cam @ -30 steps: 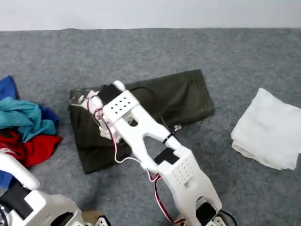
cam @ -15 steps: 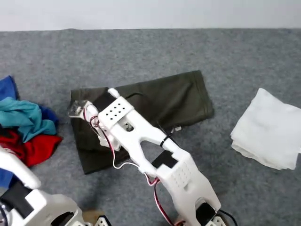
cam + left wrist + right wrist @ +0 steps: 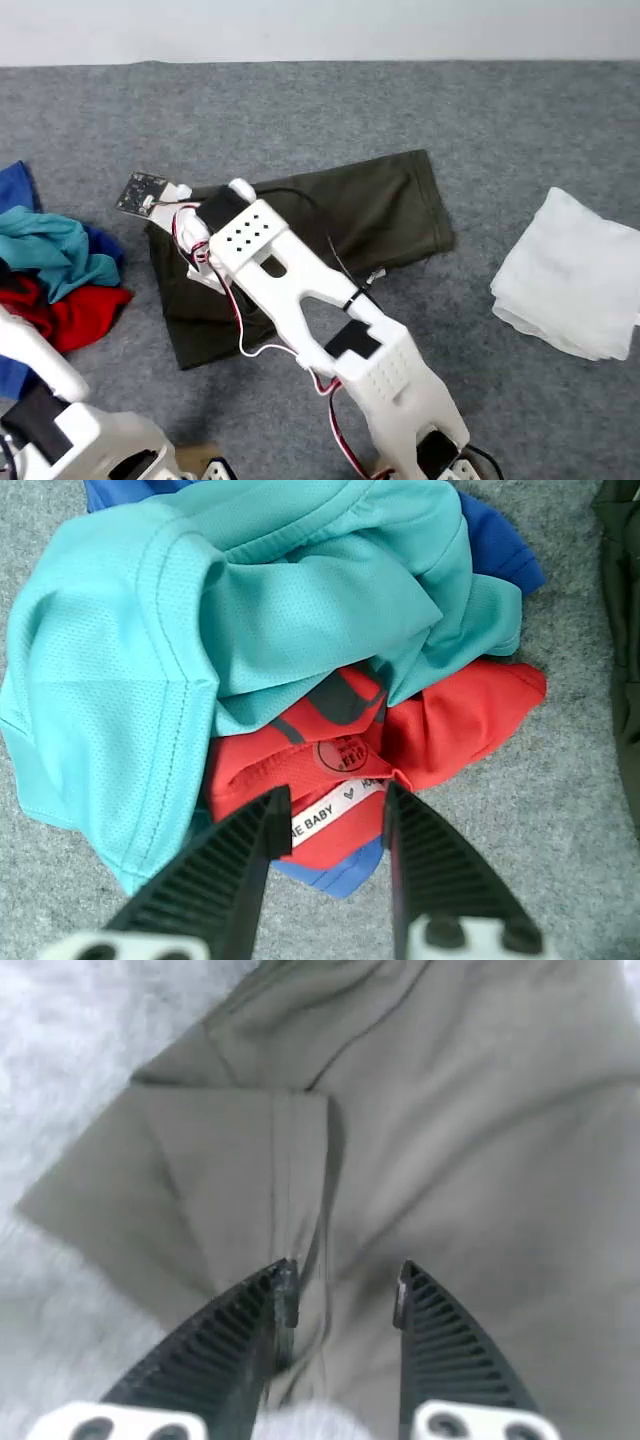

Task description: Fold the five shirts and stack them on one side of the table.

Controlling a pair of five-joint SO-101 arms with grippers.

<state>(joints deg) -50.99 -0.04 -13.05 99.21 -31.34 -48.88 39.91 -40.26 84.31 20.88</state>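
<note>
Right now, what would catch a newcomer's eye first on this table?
A big white robot arm stretches across a dark green shirt in the middle of the grey table. At the left edge lies a bright heap of teal, red and blue shirts; a folded white shirt sits at the right.

The table (image 3: 330, 110) is showing a grey, felt-like top that is running across the whole width of the high view, from the near edge up to a straight far edge. Behind that edge a pale wall (image 3: 320, 30) is forming a flat, even band along the top of the view. The same grey surface is showing in both wrist views, and in the left one it is looking speckled and fibrous. At the near edge of the high view a small tan patch (image 3: 195, 458) is peeking out; what it is cannot be told.
</note>
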